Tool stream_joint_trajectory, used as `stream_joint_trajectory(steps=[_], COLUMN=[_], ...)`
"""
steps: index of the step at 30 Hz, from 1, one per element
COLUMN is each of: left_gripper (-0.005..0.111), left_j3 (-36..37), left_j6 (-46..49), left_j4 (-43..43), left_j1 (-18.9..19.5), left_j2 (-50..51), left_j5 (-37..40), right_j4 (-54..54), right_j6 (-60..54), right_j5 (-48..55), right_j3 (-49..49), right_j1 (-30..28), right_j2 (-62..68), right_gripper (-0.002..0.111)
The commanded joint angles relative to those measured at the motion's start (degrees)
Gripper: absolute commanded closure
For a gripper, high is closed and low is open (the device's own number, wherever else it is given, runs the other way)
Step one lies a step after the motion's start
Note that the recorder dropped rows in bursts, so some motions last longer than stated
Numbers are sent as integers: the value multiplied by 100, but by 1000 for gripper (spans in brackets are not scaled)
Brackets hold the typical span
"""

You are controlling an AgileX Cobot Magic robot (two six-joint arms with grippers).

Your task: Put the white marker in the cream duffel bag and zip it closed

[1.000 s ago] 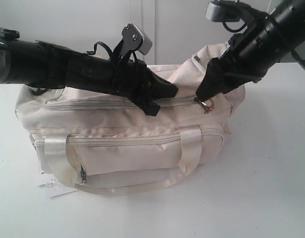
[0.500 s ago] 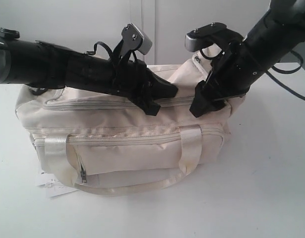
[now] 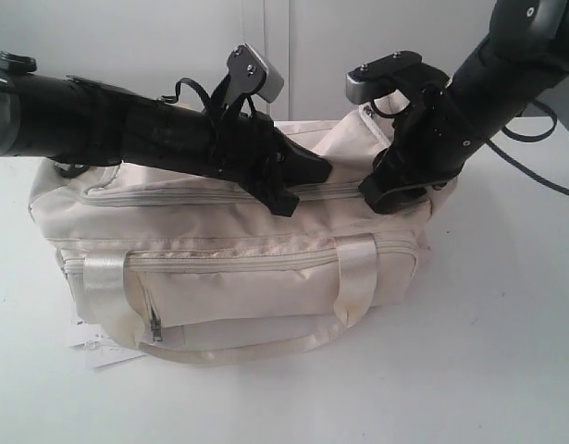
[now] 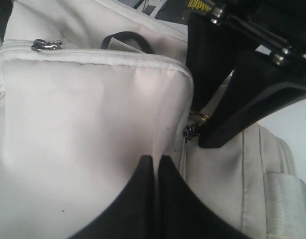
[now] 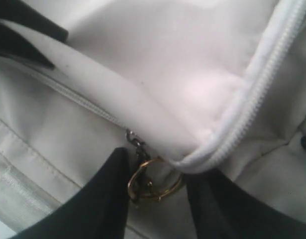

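The cream duffel bag [image 3: 228,268] sits upright on the white table [image 3: 488,361]. My left gripper [image 3: 284,200] is on the bag's top panel, shut on a pinched fold of cream fabric [image 4: 156,149]. My right gripper [image 3: 381,198] sits at the right end of the top zipper. In the right wrist view its jaws [image 5: 157,174] stand apart on either side of the gold clasp ring [image 5: 138,184], which hangs from the zipper slider. One finger touches the ring. The white marker is out of view.
A satin strap handle [image 3: 353,277] loops down the bag's front. A side pocket zipper [image 3: 154,326] runs near the lower left. A small white paper tag [image 3: 94,350] pokes out under the bag's left corner. A pale wall stands behind.
My right gripper has turned slightly at the zipper's right end, by the gold clasp. The left gripper keeps its hold on the fabric, unmoved.
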Motion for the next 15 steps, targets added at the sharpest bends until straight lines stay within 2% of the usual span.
stream_joint_trajectory(steps=[1, 15], left_gripper=[107, 107], left_j3=[-24, -24], left_j6=[-56, -56], left_j4=[-33, -33], left_j1=[-3, -3], left_j2=[-73, -106], left_j5=[126, 143], right_j4=[-279, -1547], right_j6=[41, 843], right_j5=[-13, -812], right_j3=[17, 17], right_j1=[4, -7], right_j2=[-327, -541], right_gripper=[108, 108])
